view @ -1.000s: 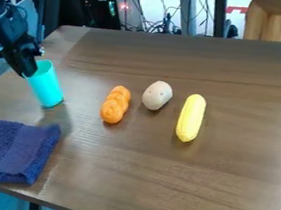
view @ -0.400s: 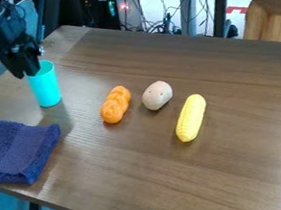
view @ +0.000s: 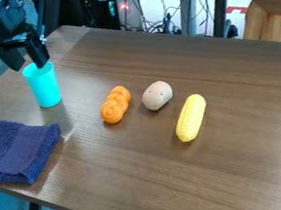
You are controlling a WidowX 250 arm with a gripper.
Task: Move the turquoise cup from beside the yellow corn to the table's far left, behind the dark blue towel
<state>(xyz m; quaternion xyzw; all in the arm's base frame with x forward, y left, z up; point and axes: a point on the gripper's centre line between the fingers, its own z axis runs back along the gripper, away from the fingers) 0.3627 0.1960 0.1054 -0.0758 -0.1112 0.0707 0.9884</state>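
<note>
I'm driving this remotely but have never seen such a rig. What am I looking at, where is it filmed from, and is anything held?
The black machine at upper left is a robot arm; its two-finger gripper works like a thumb and finger. Every picture comes from one fixed camera looking down at a slant.

On the brown table, a turquoise cup stands below the gripper, with a folded blue cloth nearer the camera. To the right lie a lumpy orange piece, a pale rounded one and a yellow corn cob.

The fingers are spread by the cup's rim, apparently holding nothing; whether one touches it, I can't tell.
</note>
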